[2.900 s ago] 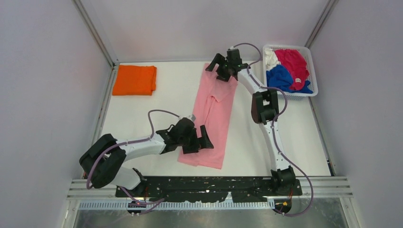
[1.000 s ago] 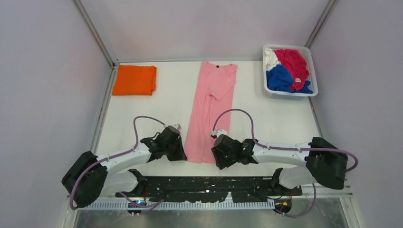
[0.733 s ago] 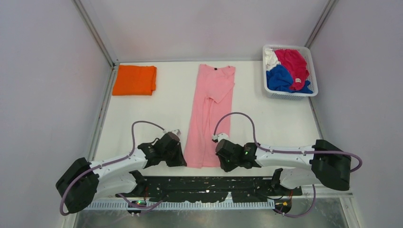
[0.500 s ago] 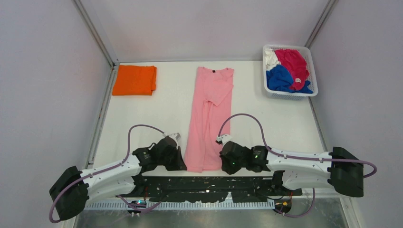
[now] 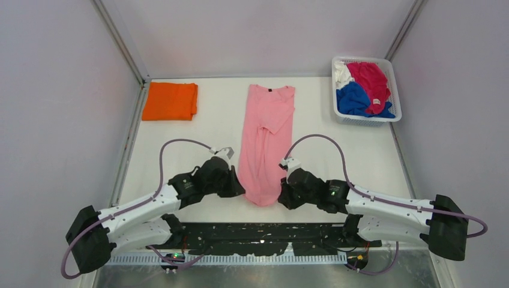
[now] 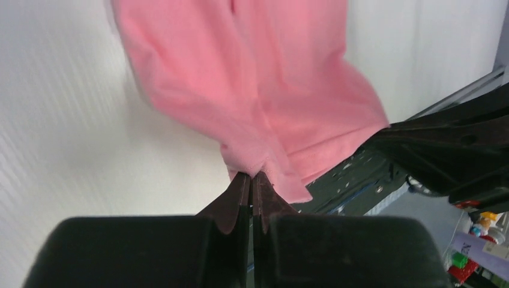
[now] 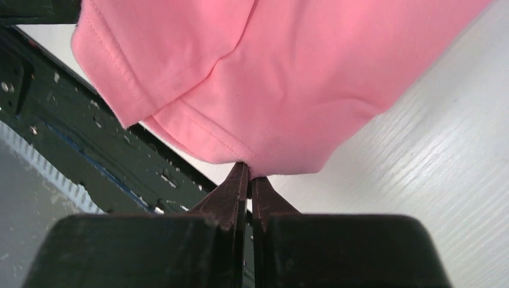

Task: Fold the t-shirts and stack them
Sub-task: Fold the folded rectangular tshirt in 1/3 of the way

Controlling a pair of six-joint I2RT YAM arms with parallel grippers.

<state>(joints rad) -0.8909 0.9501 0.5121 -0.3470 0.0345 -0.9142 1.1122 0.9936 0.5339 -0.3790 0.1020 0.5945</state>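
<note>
The light pink t-shirt [image 5: 266, 138] lies as a long narrow strip down the middle of the table, collar at the far end. Its near hem is lifted off the table between my two grippers. My left gripper [image 5: 239, 191] is shut on the hem's left corner, and pink cloth [image 6: 258, 108] bunches at its tips [image 6: 252, 175]. At the right corner my right gripper [image 5: 281, 197] pinches the same hem [image 7: 264, 90] at its tips [image 7: 249, 167]. An orange t-shirt [image 5: 170, 101] lies folded at the far left. Blue, magenta-red and white t-shirts [image 5: 363, 90] fill the basket.
The white mesh basket [image 5: 391, 75] stands at the far right corner. The black base rail [image 5: 264, 235] runs along the table's near edge just behind the lifted hem. Grey walls close in the table on three sides.
The right arm drew back to the near hem, the right gripper shut on its corner, and the two grippers have now raised the hem and carried it slightly forward.
</note>
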